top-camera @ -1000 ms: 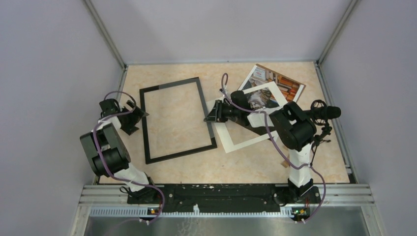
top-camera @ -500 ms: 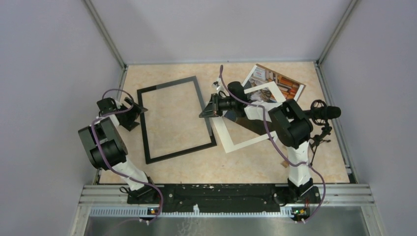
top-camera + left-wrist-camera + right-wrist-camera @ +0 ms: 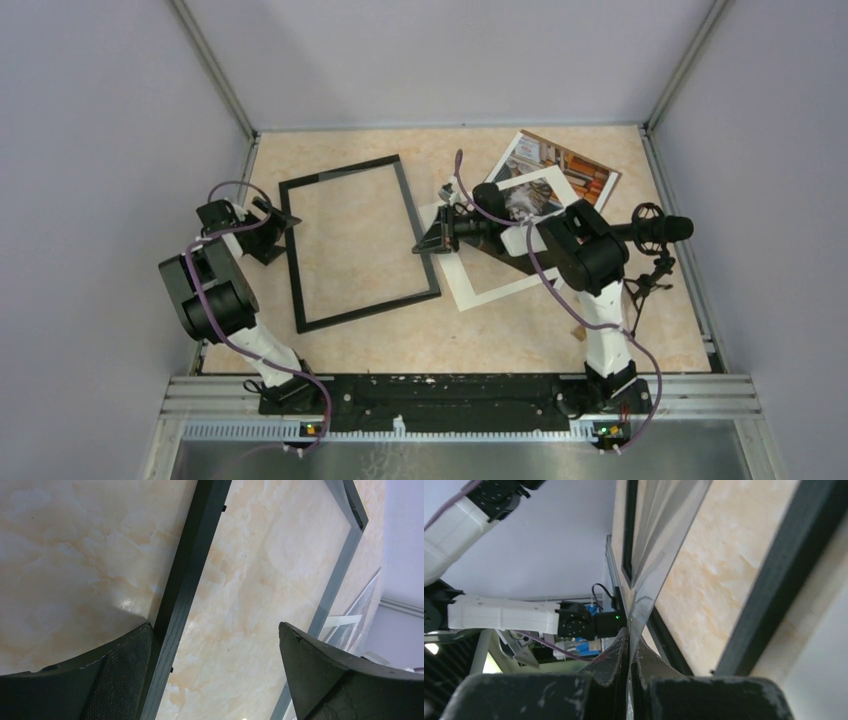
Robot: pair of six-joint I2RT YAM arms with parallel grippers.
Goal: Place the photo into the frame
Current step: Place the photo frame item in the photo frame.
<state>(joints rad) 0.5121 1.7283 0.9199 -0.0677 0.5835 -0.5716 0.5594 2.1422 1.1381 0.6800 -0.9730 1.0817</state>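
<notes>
The right claw (image 3: 630, 647) is pinched shut on a thin clear sheet (image 3: 659, 530) at the right edge of the frame (image 3: 296, 262), which lies centre-left on the tabletop (image 3: 500, 330). The left claw (image 3: 214, 635) gapes wide over the frame's left edge. The photo (image 3: 578, 170) lies upper right, partly under a white mat (image 3: 480, 287).

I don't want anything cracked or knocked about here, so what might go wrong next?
The right gripper pinches a thin clear sheet by its edge; it may slip out or flex if lifted. The left gripper stands open astride a side bar of the frame, gripping nothing, so the frame could skid if tugged. The photo lies partly under the white mat, which may drag along.
</notes>
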